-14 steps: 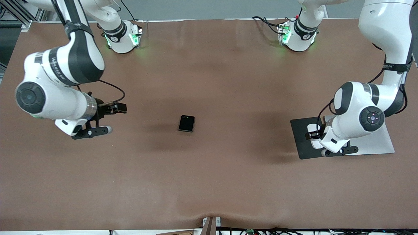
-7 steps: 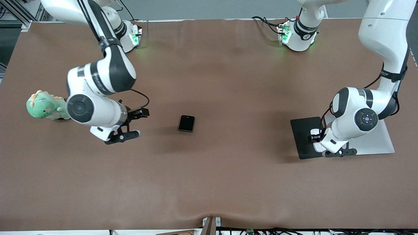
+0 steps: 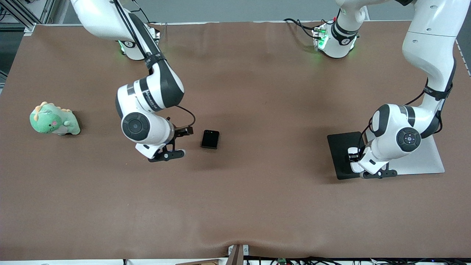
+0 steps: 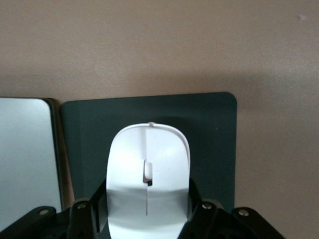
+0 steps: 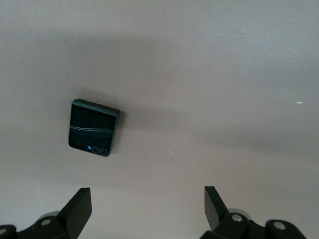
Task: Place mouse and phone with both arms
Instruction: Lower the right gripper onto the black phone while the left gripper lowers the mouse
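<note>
Over the dark pad [image 3: 340, 154], left end effector [image 4: 147, 219] grips mouse [image 4: 148, 181].

The desk [image 3: 257, 206] wears a matt brown covering, slightly rippled like cloth. The phone [image 3: 210, 139] is glossy black, with a glassy look. The mouse [image 4: 148, 174] is smooth, glossy white plastic. Under it lies a matt dark pad [image 4: 209, 144] with a fine grain, beside a smooth silver metal-looking slab [image 4: 27, 154]. The green toy [image 3: 53, 119] looks plush.

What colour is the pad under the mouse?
Dark grey, nearly black matte pad, beneath the white mouse. Clearest in the left wrist view.
</note>
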`<state>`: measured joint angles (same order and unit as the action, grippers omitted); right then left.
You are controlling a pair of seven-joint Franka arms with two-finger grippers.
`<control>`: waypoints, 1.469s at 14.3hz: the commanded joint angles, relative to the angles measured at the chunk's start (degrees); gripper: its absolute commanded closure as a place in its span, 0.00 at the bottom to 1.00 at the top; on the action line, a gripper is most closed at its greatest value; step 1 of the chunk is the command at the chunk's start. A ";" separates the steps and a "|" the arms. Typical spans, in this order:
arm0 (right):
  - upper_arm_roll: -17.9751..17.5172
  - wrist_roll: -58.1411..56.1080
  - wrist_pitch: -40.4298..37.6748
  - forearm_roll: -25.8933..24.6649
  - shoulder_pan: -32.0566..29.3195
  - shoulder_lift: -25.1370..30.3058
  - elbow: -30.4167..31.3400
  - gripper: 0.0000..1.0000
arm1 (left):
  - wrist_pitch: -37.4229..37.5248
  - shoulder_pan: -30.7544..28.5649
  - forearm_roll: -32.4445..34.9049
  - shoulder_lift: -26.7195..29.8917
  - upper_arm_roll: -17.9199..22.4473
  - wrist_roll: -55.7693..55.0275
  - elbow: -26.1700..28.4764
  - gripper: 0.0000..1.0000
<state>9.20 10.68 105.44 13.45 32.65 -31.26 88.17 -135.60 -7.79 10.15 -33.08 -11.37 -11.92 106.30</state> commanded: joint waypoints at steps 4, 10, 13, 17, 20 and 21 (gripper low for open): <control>0.55 6.89 8.81 1.93 4.44 -6.18 -0.81 0.00 | -2.39 -1.26 1.36 -1.20 -0.49 2.16 0.75 0.53; -0.41 12.16 12.59 2.11 6.11 -9.43 -0.81 0.00 | -3.27 -1.18 1.45 -1.64 -0.58 2.52 2.06 0.53; -1.21 13.49 15.05 8.07 6.20 -11.10 -0.81 0.00 | -3.27 -1.09 1.45 -1.64 -0.58 2.52 2.07 0.52; -1.21 13.49 15.24 10.11 7.08 -12.42 -0.81 0.00 | -3.27 -1.00 1.45 -1.64 -0.67 2.52 2.33 0.51; -1.12 13.57 16.28 10.02 7.95 -13.38 -0.72 0.00 | -3.27 -0.82 1.36 -1.73 -0.67 2.52 2.42 0.49; -1.12 13.75 17.07 10.02 8.04 -13.65 -0.64 0.00 | -3.27 -0.91 1.36 -1.73 -0.67 2.52 2.33 0.41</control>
<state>7.63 23.34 121.22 22.32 39.68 -43.82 88.19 -137.79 -8.28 10.15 -35.29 -11.72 -10.08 107.83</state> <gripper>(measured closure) 0.000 0.383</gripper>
